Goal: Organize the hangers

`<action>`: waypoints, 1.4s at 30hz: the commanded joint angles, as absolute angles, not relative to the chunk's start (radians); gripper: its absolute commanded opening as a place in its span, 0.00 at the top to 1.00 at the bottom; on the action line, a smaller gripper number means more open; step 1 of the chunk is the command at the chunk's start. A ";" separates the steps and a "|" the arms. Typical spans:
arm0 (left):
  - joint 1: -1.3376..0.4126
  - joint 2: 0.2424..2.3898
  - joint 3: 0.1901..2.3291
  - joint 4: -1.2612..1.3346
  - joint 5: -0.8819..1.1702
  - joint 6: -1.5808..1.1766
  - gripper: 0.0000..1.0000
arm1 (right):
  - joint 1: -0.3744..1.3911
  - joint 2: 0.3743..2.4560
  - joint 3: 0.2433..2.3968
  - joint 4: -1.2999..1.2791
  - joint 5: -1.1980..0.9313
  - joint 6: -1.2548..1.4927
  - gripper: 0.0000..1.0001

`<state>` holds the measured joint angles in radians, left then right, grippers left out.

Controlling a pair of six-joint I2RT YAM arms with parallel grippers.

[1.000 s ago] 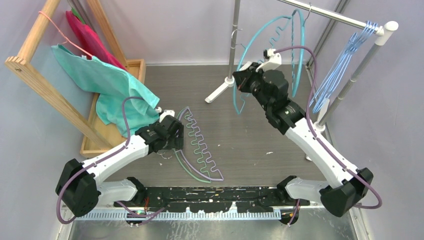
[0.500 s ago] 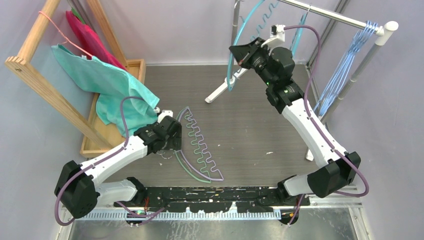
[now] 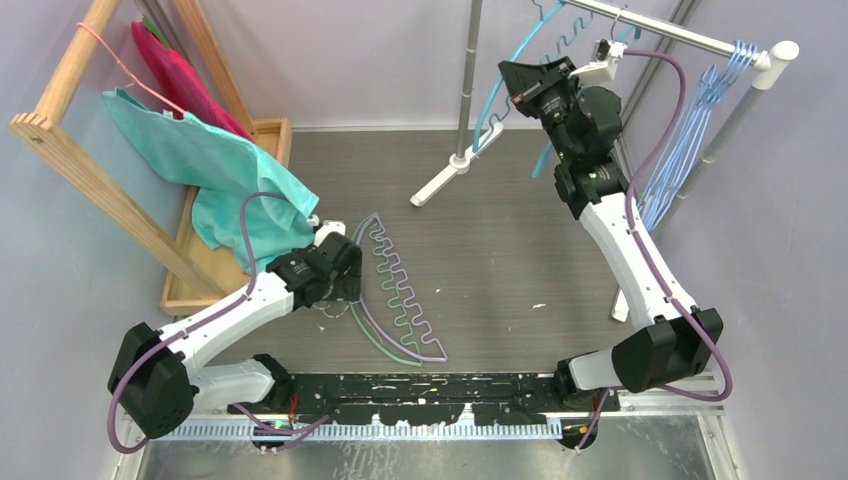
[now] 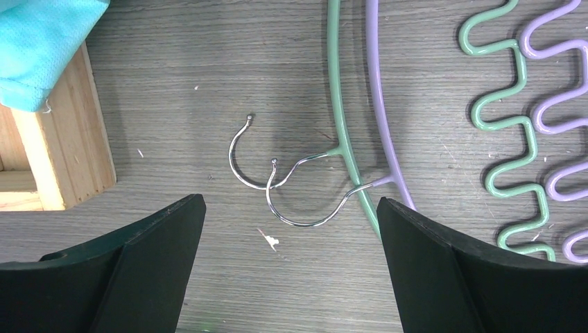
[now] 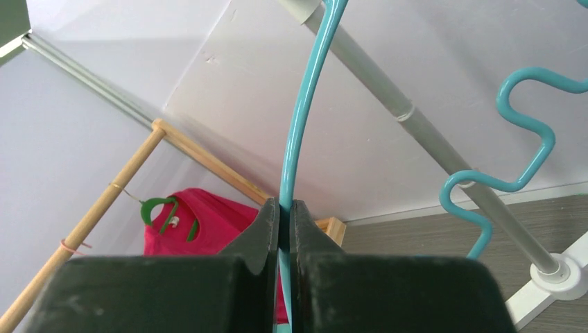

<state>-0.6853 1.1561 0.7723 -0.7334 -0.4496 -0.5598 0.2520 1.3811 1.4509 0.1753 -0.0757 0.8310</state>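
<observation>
Right gripper (image 5: 284, 208) pinching the teal hanger (image 5: 299, 118); left gripper (image 4: 288, 215) spread.
We find the right jaws pressed onto the teal arch, holding it raised close to the silver rail (image 3: 680, 35); we cannot tell whether its hook sits on it. Light-blue wire hangers (image 3: 685, 125) hang near the rail's end. Left fingers stand wide apart above the hooks of the green hanger (image 4: 338, 104) and lilac hanger (image 4: 378, 104), which lie nested on the table (image 4: 173, 69).

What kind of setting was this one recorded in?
Probably a lab bench staged as a small wardrobe corner: a silver clothes rail with light-blue wire hangers, and a wooden rack draped with a teal garment, all on a grey table.
</observation>
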 commanded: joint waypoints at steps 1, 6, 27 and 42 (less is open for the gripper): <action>-0.688 1.123 0.788 -0.733 -0.479 -0.555 0.02 | 0.233 1.331 1.448 0.297 -0.005 0.862 0.99; -0.688 1.121 0.778 -0.728 -0.472 -0.558 0.02 | 0.211 1.290 1.408 0.258 0.041 0.869 0.99; -0.687 1.078 0.759 -0.738 -0.469 -0.572 0.02 | 0.194 1.237 1.367 0.158 0.080 0.848 0.59; -0.688 1.083 0.760 -0.733 -0.455 -0.575 0.02 | 0.217 1.065 1.367 -0.017 0.182 0.622 0.29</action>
